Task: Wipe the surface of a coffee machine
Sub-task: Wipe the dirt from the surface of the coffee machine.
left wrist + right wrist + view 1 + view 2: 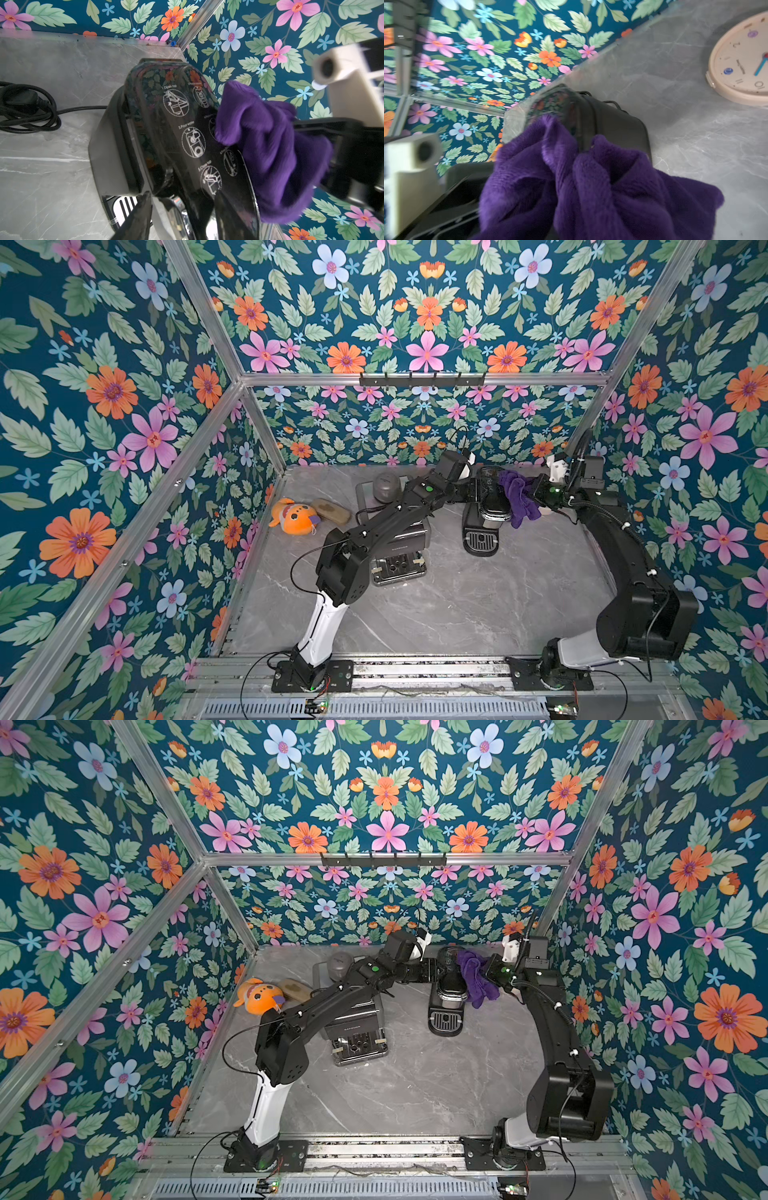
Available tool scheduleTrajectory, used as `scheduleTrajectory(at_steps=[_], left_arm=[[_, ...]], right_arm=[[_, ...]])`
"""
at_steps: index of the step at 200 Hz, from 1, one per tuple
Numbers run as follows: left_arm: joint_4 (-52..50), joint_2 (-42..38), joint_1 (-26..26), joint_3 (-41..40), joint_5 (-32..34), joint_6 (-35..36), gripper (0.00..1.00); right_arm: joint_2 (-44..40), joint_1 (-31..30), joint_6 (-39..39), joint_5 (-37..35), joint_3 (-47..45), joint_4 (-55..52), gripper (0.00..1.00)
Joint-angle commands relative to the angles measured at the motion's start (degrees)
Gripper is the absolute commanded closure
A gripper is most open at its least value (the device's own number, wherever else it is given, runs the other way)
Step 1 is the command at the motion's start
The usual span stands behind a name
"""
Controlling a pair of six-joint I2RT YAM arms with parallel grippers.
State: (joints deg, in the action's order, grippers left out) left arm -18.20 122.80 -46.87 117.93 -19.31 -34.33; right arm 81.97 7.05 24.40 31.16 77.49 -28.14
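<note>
Right of centre in both top views, the black capsule coffee machine (482, 533) is clamped by the left gripper (473, 490), while the right gripper (533, 495), pinched on a purple cloth (516, 497), holds it against the machine's right side.

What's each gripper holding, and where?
The cloth, by a bunched fold, in the right gripper, on top of the machine. The left gripper is at its side; grip cannot be told.

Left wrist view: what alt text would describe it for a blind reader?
A fluffy purple cloth lies against a glossy black coffee machine with white instruction diagrams, on a grey marble-look table. A coiled black cord lies nearby.
</note>
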Motion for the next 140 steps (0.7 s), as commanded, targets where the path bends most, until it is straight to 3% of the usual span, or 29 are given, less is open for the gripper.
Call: scheduleTrajectory(at_steps=[1, 36, 81, 140], left_arm=[[-0.61, -0.29, 0.11, 0.87, 0.14, 0.66, 0.50], [-0.52, -0.32, 0.10, 1.15, 0.33, 0.75, 0.50], [-0.79, -0.98, 0.11, 2.04, 0.98, 1.16, 0.50], [-0.82, -3.29, 0.55, 2.30, 3.35, 2.45, 0.51]], right_arm=[[-3.49, -0.52, -1.02, 1.00, -0.14, -1.99, 1.00], [-10.37, -3.07, -1.57, -0.48, -0.98, -2.45, 1.00], [-16.00, -5.46, -1.90, 2.81, -3.20, -3.08, 1.00], [-17.03, -7.08, -2.08, 4.95, -4.55, -4.91, 1.00]])
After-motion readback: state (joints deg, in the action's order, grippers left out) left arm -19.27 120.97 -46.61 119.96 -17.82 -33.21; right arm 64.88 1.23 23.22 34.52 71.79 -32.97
